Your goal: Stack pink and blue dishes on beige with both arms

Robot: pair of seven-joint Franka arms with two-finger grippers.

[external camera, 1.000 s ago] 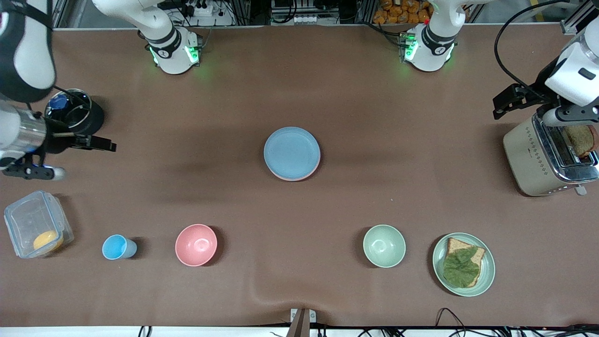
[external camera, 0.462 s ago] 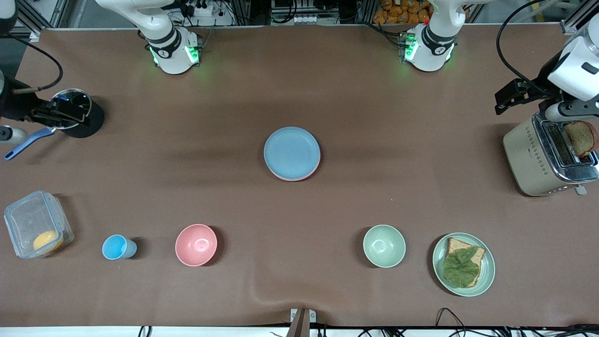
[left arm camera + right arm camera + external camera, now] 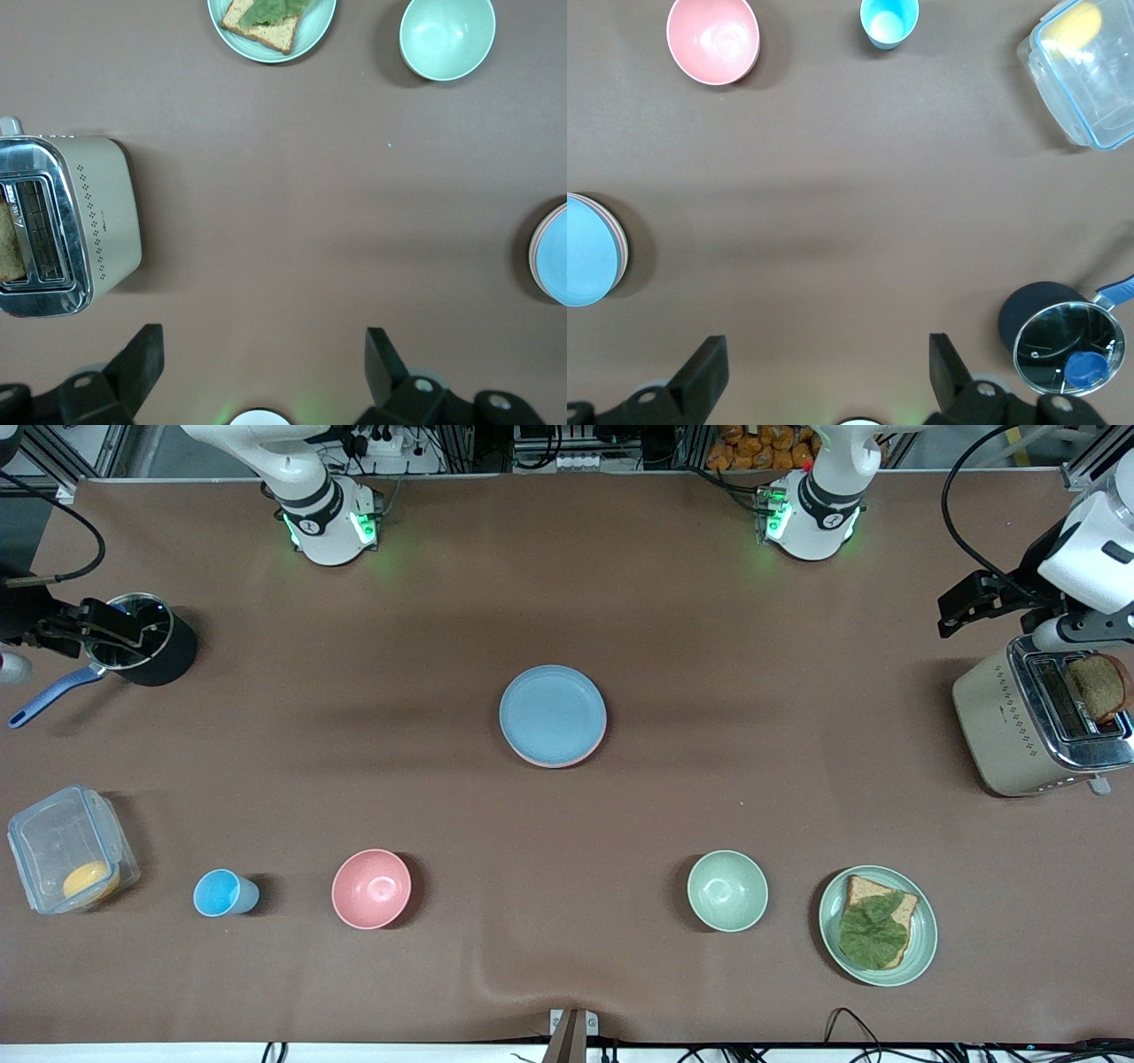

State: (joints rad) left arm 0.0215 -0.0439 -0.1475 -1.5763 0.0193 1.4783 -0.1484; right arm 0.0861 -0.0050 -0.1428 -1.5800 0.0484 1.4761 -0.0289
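The light blue plate (image 3: pixel 552 713) lies at the middle of the table, on top of the pale pink plate, of which only a thin rim (image 3: pixel 556 764) shows. No beige plate can be seen; whatever lies under the stack is hidden. Both wrist views catch the stack's edge, blue plate (image 3: pixel 555 257) and blue plate (image 3: pixel 586 263). My left gripper (image 3: pixel 964 606) hangs open and empty in the air by the toaster; its wrist view shows the left gripper (image 3: pixel 263 336) over bare cloth. My right gripper (image 3: pixel 111 631) hangs open and empty over the black pot, right gripper (image 3: pixel 826 341).
At the left arm's end stands a toaster (image 3: pixel 1028 726) with bread; a black pot (image 3: pixel 146 646) with a glass lid stands at the right arm's end. Nearest the front camera are a clear box (image 3: pixel 66 850), blue cup (image 3: pixel 221 893), pink bowl (image 3: pixel 371 888), green bowl (image 3: pixel 727 890) and green plate (image 3: pixel 921 948) with bread.
My right gripper has drawn back toward the right arm's end of the table, to over the black pot. The left gripper has hardly moved. The plates lie still.
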